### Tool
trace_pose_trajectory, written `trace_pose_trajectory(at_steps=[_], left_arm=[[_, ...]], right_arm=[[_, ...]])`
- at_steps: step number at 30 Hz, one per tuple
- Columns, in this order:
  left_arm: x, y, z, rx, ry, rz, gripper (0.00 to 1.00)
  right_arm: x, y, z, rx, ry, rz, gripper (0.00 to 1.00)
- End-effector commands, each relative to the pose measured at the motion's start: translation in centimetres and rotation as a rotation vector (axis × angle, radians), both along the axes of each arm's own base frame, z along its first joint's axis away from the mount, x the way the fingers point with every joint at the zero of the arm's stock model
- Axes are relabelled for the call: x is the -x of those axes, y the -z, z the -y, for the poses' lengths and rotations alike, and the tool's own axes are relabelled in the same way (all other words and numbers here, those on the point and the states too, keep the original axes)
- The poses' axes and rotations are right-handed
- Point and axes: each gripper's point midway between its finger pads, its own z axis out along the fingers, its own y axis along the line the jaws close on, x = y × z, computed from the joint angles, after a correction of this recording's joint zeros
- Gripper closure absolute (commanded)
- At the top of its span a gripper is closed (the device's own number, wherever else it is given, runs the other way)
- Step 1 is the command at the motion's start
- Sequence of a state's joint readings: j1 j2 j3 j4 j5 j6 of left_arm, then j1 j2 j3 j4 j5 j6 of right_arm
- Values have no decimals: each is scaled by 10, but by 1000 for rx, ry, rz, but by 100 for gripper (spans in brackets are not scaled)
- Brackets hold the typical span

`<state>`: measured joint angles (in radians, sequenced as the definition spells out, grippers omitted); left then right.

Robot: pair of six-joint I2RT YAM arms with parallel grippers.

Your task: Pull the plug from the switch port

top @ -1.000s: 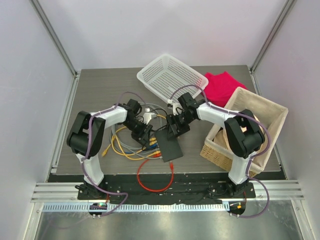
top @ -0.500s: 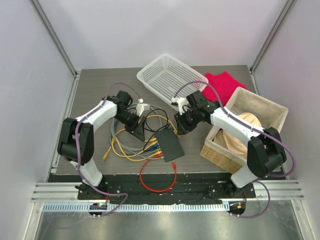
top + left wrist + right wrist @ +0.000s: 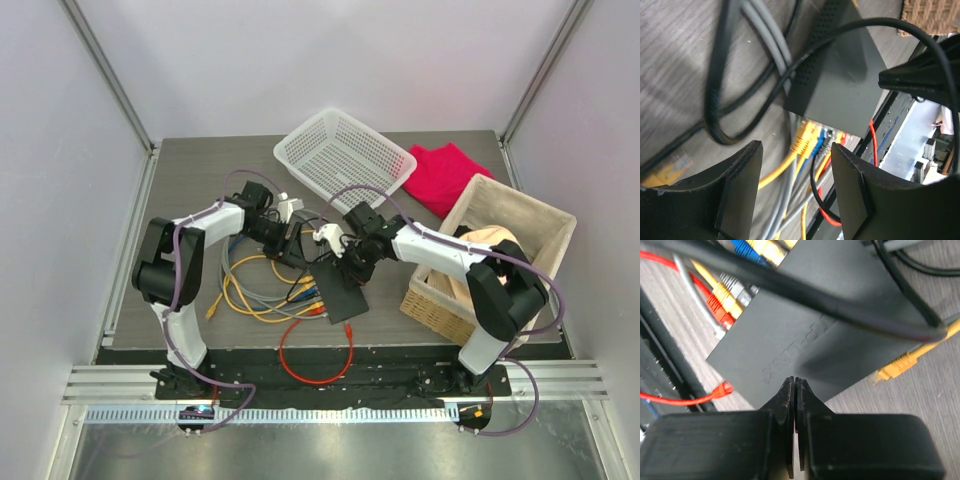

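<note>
The switch [image 3: 340, 290] is a flat black box lying among cables; it also shows as switch [image 3: 845, 85] and switch [image 3: 805, 335]. Several plugs sit in its front ports: yellow plug [image 3: 805, 140], blue plug [image 3: 818, 142], red plug [image 3: 717, 305]. My left gripper [image 3: 296, 246] hovers just left of the box's back end, open; in the wrist view the left gripper [image 3: 797, 185] frames the row of plugs with nothing between its fingers. My right gripper [image 3: 350, 266] is shut and empty, and the right gripper [image 3: 795, 386] has its tips over the box's top.
A white mesh basket [image 3: 345, 160] and a red cloth [image 3: 440, 175] lie at the back. A wicker basket [image 3: 500, 260] stands right. Yellow and grey cables [image 3: 245, 295] coil left of the box; a red cable [image 3: 310, 365] loops by the front edge. A black cable [image 3: 840, 305] crosses over the switch.
My right gripper has closed and turned above the switch's top. My left gripper has opened wider and moved back.
</note>
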<state>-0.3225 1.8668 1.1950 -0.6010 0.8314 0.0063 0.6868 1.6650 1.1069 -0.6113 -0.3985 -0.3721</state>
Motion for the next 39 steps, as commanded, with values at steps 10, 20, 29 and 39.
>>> trace_pose_trajectory(at_steps=[10, 20, 29, 39], left_arm=[[-1, 18, 7, 40, -3, -39, 43], [7, 29, 16, 65, 25, -94, 48], [12, 37, 20, 65, 33, -129, 53], [14, 43, 24, 57, 36, -157, 55]], right_arm=[[-24, 22, -12, 33, 63, 50, 99], [-16, 32, -4, 56, 65, 24, 99], [-17, 34, -3, 61, 73, 30, 99], [-15, 36, -2, 62, 80, 29, 99]])
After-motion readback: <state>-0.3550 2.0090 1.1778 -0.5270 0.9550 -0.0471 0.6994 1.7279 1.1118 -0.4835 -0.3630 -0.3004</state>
